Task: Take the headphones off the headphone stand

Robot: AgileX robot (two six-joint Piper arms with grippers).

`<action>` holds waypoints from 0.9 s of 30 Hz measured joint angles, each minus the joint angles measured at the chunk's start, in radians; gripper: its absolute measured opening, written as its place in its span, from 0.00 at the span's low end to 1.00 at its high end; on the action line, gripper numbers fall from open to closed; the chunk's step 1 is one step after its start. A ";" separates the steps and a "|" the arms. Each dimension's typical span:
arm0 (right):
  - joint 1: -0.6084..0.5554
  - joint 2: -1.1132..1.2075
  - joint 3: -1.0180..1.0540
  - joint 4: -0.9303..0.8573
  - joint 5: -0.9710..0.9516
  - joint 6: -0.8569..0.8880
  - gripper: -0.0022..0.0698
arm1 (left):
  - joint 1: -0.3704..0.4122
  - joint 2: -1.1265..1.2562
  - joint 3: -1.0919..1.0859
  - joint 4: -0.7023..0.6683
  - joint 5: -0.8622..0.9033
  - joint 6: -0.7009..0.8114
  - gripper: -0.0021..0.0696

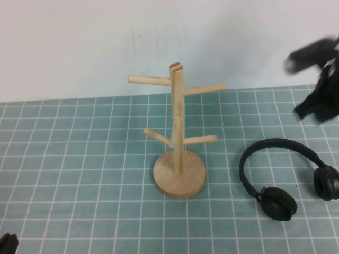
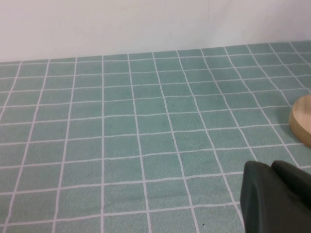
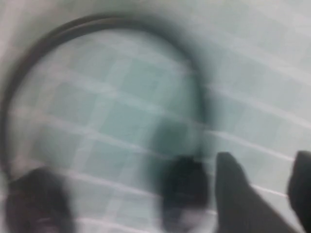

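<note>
1. Left gripper point(image 1: 7, 243) sits parked at my near edge; I cannot tell its state.
2. One headphones point(image 1: 275, 177) lies flat below my right gripper point(image 3: 265, 194), fingers parted, empty.
3. One headphone stand point(image 1: 178, 135) with four bare pegs stands beside them.

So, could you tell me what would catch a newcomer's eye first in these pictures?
The bare wooden stand at the middle of the green checked cloth, with nothing on its pegs. The black headphones lie flat on the cloth to its right, with the open right pincer above them. The left pincer sits low at the near left.
</note>
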 joint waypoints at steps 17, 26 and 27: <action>0.000 -0.813 0.270 0.129 -0.030 0.146 0.03 | 0.000 0.000 0.000 0.000 0.000 0.000 0.02; 0.000 -1.326 0.715 0.148 -0.281 0.057 0.02 | 0.000 0.000 0.000 0.000 0.000 0.000 0.02; 0.000 -1.360 0.739 0.148 -0.293 0.057 0.02 | 0.000 0.000 0.000 0.000 0.000 0.000 0.02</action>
